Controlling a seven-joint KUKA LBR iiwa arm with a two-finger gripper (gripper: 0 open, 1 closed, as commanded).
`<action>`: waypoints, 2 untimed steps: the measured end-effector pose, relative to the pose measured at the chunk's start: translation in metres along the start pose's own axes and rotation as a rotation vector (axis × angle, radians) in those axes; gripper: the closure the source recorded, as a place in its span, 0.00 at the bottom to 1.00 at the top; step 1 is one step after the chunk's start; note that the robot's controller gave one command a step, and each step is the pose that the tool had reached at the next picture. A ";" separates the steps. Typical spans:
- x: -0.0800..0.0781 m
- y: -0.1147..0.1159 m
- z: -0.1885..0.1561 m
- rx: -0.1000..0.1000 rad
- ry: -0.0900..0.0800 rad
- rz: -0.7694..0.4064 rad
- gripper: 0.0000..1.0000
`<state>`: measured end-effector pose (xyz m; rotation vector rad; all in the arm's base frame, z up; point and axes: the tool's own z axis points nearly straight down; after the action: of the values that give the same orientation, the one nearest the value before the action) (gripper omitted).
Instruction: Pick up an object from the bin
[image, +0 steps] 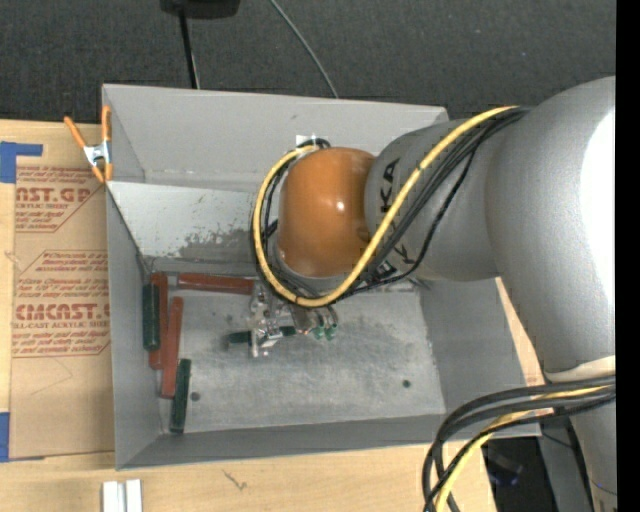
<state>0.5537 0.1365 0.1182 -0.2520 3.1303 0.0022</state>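
Roughly at the centre of the grey bin (385, 365), the gripper (266, 336), apart or together I cannot tell, hangs just beside 1 small dark green piece (238, 340) at its 9 o'clock, red and green sticks (173, 338) farther that way, black lettering on the arm (500, 200) crossed by cables (262, 215).

A thick silver-grey arm (520, 210) with black lettering ends in a glossy orange dome cover (320, 215); yellow and black cables (260, 215) loop round it, above a small metallic hand (268, 335) with green detail
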 end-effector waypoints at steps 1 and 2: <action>-0.001 0.000 -0.009 0.000 -0.004 0.000 1.00; 0.000 0.000 -0.016 0.000 -0.002 -0.001 1.00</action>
<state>0.5536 0.1368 0.1345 -0.2529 3.1285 0.0021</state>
